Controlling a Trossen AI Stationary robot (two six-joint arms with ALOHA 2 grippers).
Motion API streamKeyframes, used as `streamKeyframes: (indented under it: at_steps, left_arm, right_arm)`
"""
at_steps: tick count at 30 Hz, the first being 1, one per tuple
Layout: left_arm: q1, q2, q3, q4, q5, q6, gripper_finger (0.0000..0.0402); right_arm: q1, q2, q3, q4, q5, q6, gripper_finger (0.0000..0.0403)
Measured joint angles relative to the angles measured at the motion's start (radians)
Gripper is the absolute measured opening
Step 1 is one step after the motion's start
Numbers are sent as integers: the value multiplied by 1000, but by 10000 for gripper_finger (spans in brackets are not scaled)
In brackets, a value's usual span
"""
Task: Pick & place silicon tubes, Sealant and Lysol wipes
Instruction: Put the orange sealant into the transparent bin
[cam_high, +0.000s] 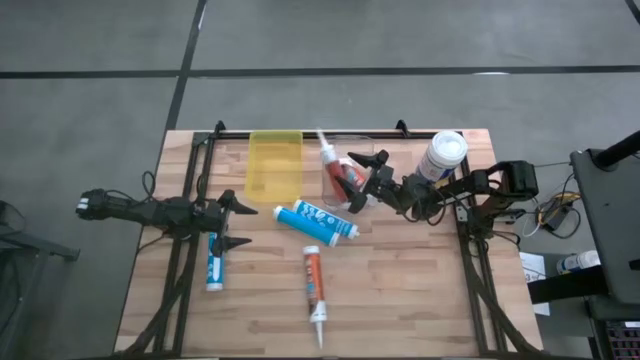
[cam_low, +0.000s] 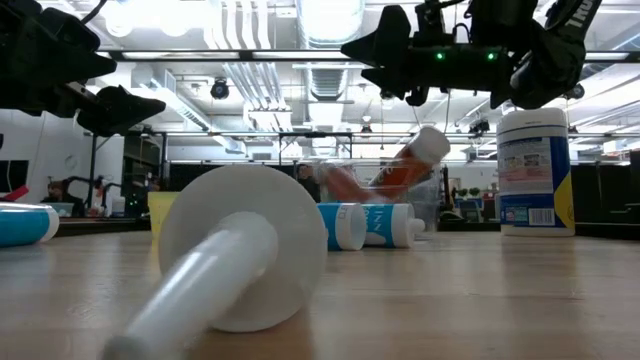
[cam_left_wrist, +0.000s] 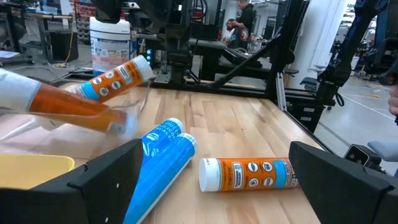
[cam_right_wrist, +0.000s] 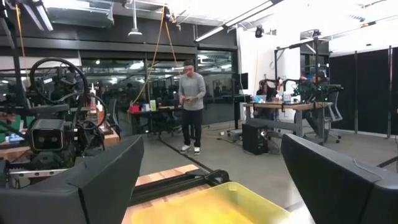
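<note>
Lysol wipes (cam_high: 443, 155) — fat white canister, upright, blue-marked label

Yellow bin (cam_high: 274, 164) on wooden table (cam_high: 400, 290).

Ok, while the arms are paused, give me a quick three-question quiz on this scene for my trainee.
1. True or false: the Lysol wipes stand upright on the table.
2. Which gripper hovers over the clear bin that holds orange tubes? A) left gripper B) right gripper C) neither
3. What colour is the other bin, beside the clear one?

Key: 1 true; 2 B; 3 yellow.
</note>
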Motion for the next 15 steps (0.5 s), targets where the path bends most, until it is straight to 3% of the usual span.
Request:
streamKeyframes:
  at_steps: [15]
  left_arm:
    - [0,0,0,0,0,0,398]
  right_arm:
    - [1,-22,-1,-4,-11,58,379]
